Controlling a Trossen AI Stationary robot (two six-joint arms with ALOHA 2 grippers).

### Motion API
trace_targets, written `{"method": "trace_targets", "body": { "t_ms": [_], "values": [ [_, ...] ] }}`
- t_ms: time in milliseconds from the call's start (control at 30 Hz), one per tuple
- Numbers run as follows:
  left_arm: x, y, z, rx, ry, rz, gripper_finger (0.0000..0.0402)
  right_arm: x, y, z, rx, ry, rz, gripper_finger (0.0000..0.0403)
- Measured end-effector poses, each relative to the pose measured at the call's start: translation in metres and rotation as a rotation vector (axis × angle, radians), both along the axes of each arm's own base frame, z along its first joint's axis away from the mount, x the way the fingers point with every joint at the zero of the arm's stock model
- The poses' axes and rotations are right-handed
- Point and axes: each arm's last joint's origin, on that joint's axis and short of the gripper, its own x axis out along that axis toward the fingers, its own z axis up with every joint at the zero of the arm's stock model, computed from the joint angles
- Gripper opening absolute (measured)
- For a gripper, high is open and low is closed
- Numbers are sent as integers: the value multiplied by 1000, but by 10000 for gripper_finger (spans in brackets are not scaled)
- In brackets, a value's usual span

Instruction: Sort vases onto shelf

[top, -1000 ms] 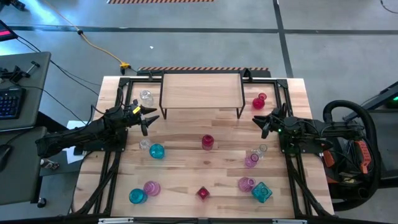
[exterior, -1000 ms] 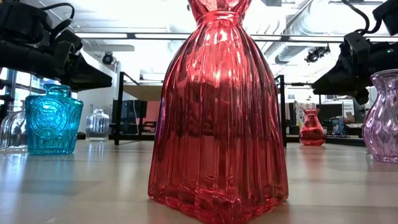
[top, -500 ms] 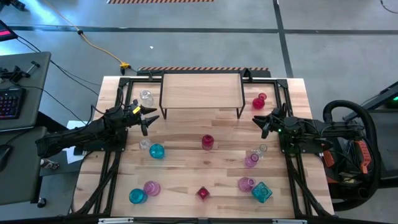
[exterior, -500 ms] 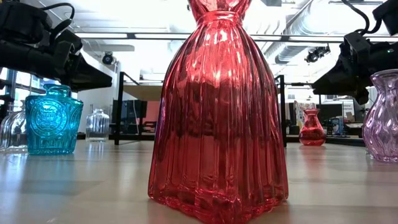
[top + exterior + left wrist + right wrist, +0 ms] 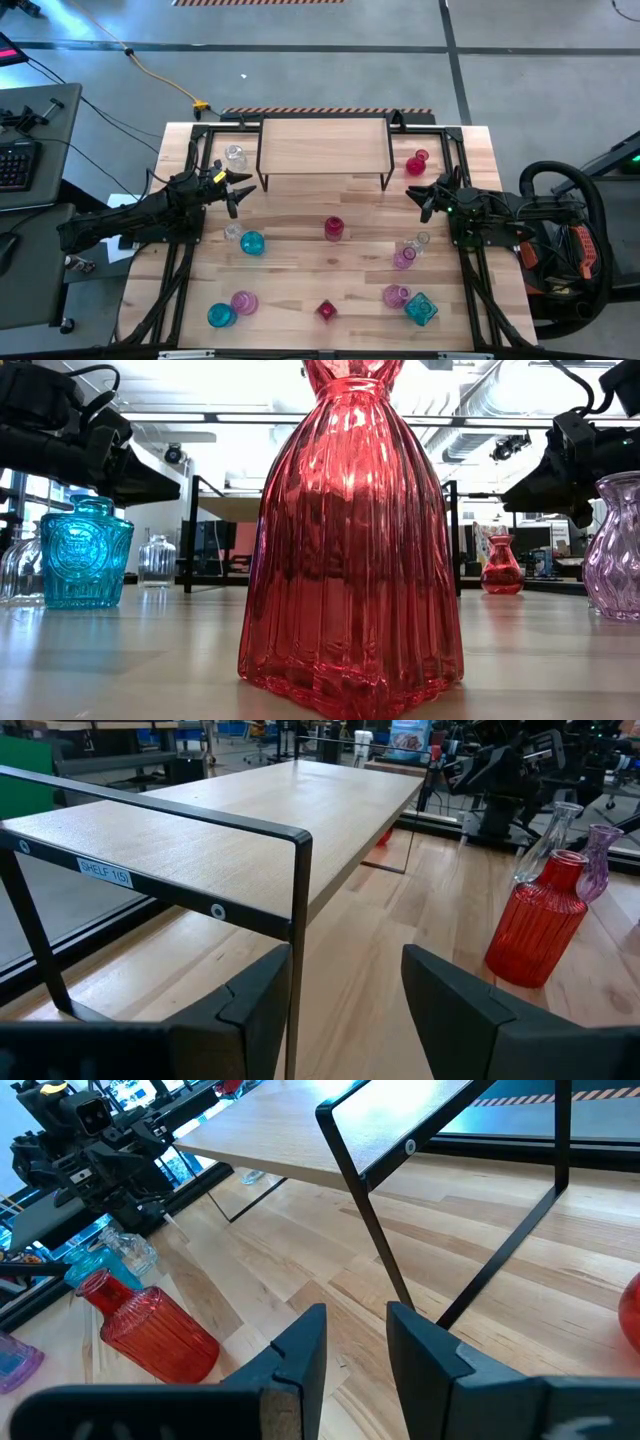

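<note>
The vases [image 5: 333, 228] are spread over the table [image 5: 300, 290], none yet on the shelf [image 5: 324, 146]. Being smooth glass, they are judged breakable and slippery, best held at the neck. The left gripper [image 5: 236, 190] and right gripper [image 5: 420, 197] are both open and empty. "SHELF" is read on a leg label [image 5: 105, 872].

Grey concrete floor [image 5: 320, 70] with a yellow cable [image 5: 160, 78], a keyboard desk [image 5: 30, 150] and bright ceiling ducts [image 5: 480, 420].
</note>
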Motion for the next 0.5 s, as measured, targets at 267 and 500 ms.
{"method": "trace_targets", "body": {
  "t_ms": [267,500],
  "values": [
    [0,0,0,0,0,0,179,0,0,0,0,0,0,89],
    [0,0,0,0,0,0,179,1,-1,3,-6,-39,-23,89]
  ]
}}
